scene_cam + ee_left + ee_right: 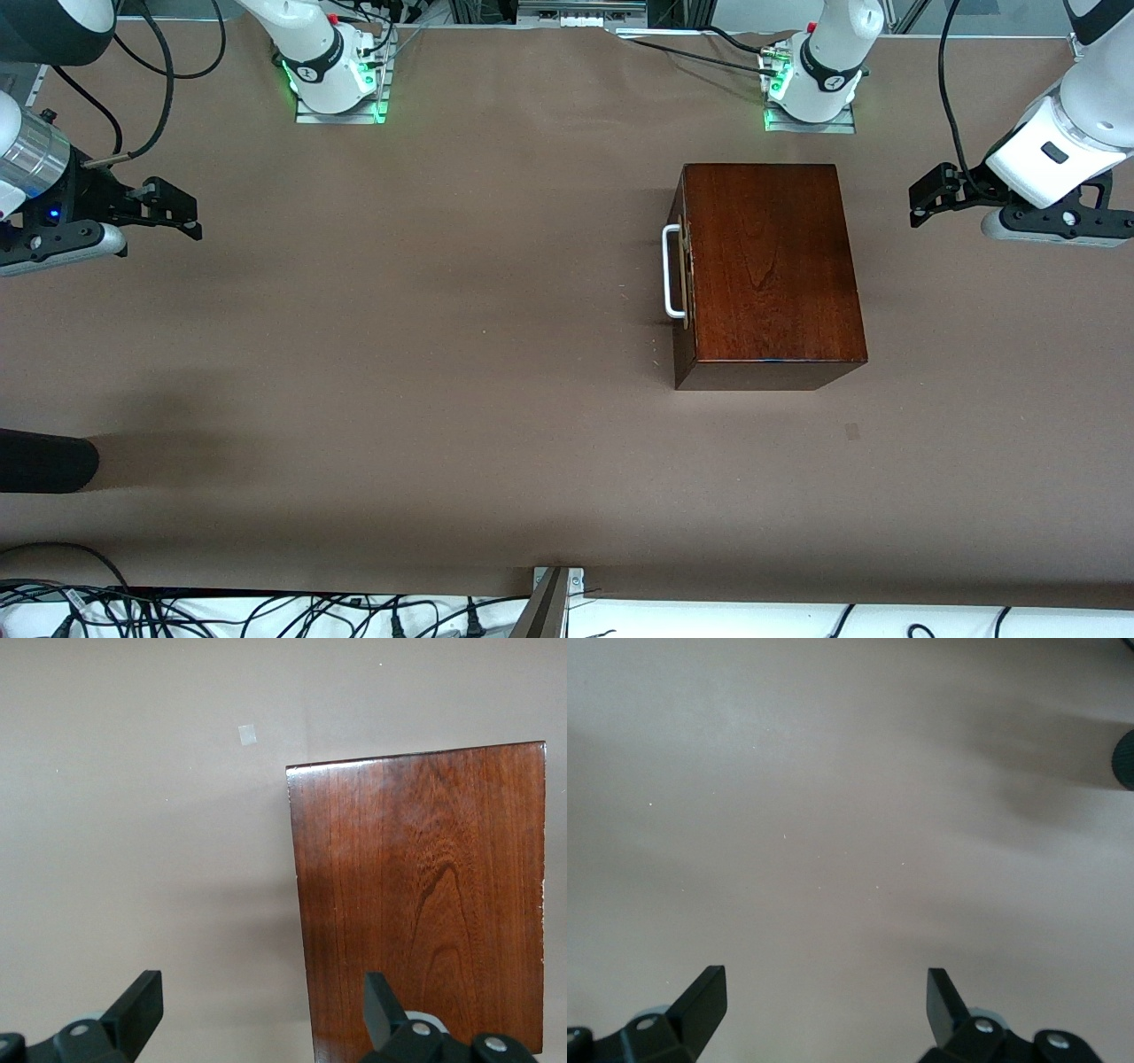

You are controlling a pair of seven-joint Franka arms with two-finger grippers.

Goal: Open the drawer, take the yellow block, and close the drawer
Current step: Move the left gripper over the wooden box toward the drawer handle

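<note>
A dark reddish-brown wooden box (pixel 769 266) stands toward the left arm's end of the table. Its drawer is shut, and the white bar handle (pixel 673 270) faces the right arm's end. The yellow block is hidden. My left gripper (pixel 926 197) hangs open over the table beside the box, at the side away from the handle. The left wrist view shows the box's top (pixel 421 904) under one fingertip (pixel 379 997) of the left gripper (pixel 263 992), with nothing between the fingers. My right gripper (pixel 188 215) waits open over bare table at the right arm's end, seen empty (pixel 827 988) in its wrist view.
The brown table cover (pixel 443 310) spans the whole table. A small pale patch (pixel 851 431) lies on it nearer the front camera than the box. A black rounded object (pixel 44 461) juts in at the right arm's end. A metal bracket (pixel 554 602) sits at the front edge.
</note>
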